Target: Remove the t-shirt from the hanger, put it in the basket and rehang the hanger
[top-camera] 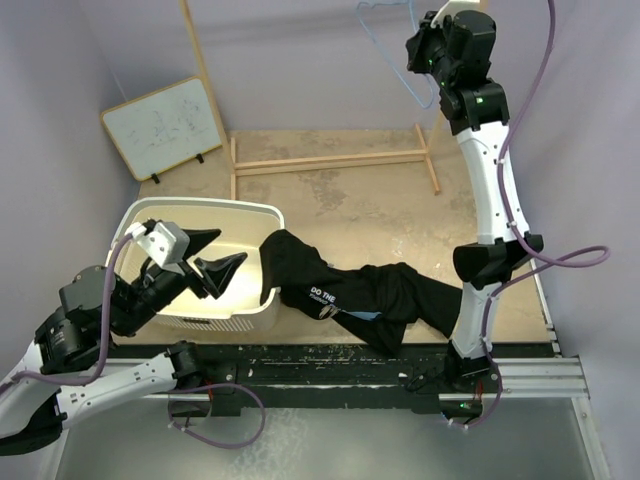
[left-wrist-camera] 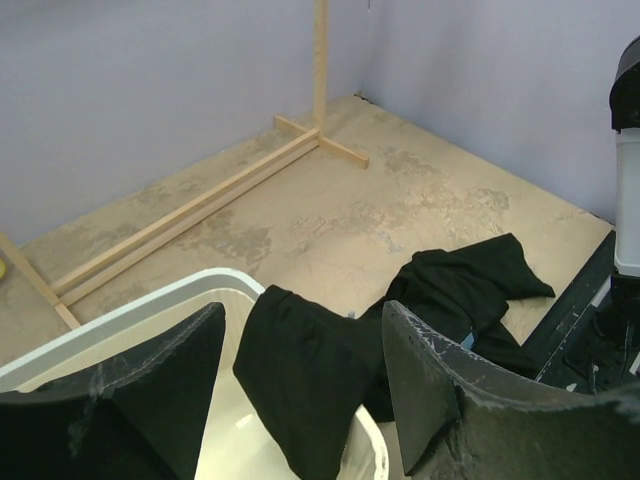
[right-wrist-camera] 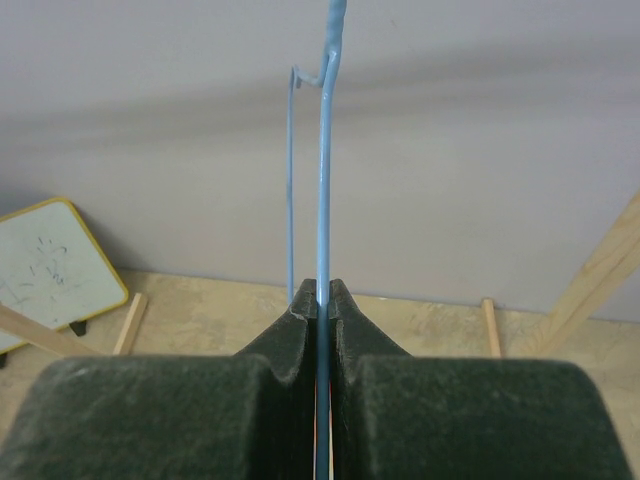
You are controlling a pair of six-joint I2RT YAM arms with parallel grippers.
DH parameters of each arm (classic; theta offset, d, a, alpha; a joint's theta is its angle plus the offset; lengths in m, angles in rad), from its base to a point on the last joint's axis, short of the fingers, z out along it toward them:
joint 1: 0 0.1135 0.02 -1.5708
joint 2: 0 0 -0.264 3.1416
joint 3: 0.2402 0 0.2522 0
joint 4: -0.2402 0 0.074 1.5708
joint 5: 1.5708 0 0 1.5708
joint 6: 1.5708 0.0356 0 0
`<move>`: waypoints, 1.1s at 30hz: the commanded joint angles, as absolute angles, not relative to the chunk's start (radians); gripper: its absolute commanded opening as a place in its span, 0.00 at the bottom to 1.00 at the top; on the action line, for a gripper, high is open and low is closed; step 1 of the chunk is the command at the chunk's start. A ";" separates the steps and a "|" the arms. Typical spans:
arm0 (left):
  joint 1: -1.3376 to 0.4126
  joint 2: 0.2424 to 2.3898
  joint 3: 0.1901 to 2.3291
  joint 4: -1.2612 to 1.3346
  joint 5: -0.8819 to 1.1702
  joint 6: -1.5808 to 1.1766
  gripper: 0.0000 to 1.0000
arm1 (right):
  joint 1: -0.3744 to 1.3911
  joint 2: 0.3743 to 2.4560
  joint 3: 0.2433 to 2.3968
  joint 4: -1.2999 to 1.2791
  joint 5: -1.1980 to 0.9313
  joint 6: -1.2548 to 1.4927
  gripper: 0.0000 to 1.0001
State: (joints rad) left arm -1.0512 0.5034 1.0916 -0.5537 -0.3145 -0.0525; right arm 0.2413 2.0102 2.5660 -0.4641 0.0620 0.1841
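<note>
The black t-shirt (top-camera: 370, 293) lies crumpled on the table, one end draped over the rim of the white bin (top-camera: 255, 207). It also shows in the left wrist view (left-wrist-camera: 310, 370). My left gripper (top-camera: 213, 257) is open and empty, above the bin beside the draped cloth; its fingers (left-wrist-camera: 440, 400) frame the shirt. My right gripper (top-camera: 425, 45) is raised high at the back right, shut on the bare light-blue wire hanger (top-camera: 385, 30). The wire (right-wrist-camera: 323, 200) runs straight up between the closed fingers (right-wrist-camera: 295, 340).
A wooden rack frame (top-camera: 330, 160) stands at the back with an upright post (top-camera: 205, 70). A small whiteboard (top-camera: 163, 125) leans on the left wall. The table's front edge has a black rail (top-camera: 330, 355).
</note>
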 commanded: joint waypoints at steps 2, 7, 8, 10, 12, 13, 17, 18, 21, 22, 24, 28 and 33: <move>-1.050 0.481 1.083 -0.568 -0.354 -0.087 0.67 | 0.242 1.983 2.606 -0.377 0.064 0.173 0.00; -1.051 0.485 1.076 -0.573 -0.352 -0.095 0.70 | 0.242 1.918 2.474 -0.362 0.018 0.188 0.45; -1.051 0.492 1.075 -0.571 -0.343 -0.094 0.70 | 0.242 1.888 2.430 -0.355 0.009 0.194 0.63; -1.050 0.515 1.077 -0.564 -0.319 -0.090 0.72 | 0.242 1.824 2.333 -0.342 0.000 0.210 0.96; -1.051 0.554 1.086 -0.565 -0.286 -0.086 0.74 | 0.242 1.746 2.221 -0.332 0.000 0.228 0.99; -1.051 0.582 1.092 -0.563 -0.267 -0.086 0.75 | 0.243 1.697 2.153 -0.320 0.004 0.234 0.99; -1.051 0.741 1.139 -0.595 -0.209 -0.086 0.75 | 0.242 1.480 1.880 -0.279 0.041 0.260 0.99; -1.052 0.779 1.153 -0.602 -0.199 -0.087 0.75 | 0.243 1.432 1.819 -0.286 0.040 0.270 0.99; -1.052 0.815 1.141 -0.538 -0.153 -0.070 0.78 | 0.243 1.290 1.633 -0.309 0.005 0.278 0.99; -1.052 0.820 1.127 -0.501 -0.130 -0.065 0.80 | 0.243 1.246 1.580 -0.330 -0.016 0.284 0.99; -1.052 0.858 1.121 -0.464 -0.082 -0.059 0.83 | 0.244 1.164 1.484 -0.378 -0.037 0.297 0.99; -1.054 1.042 1.179 -0.513 0.023 -0.040 0.98 | 0.242 0.979 1.308 -0.444 -0.046 0.326 0.99; -1.076 1.273 1.198 -0.465 0.068 -0.006 0.99 | 0.242 0.779 1.161 -0.509 -0.026 0.373 0.99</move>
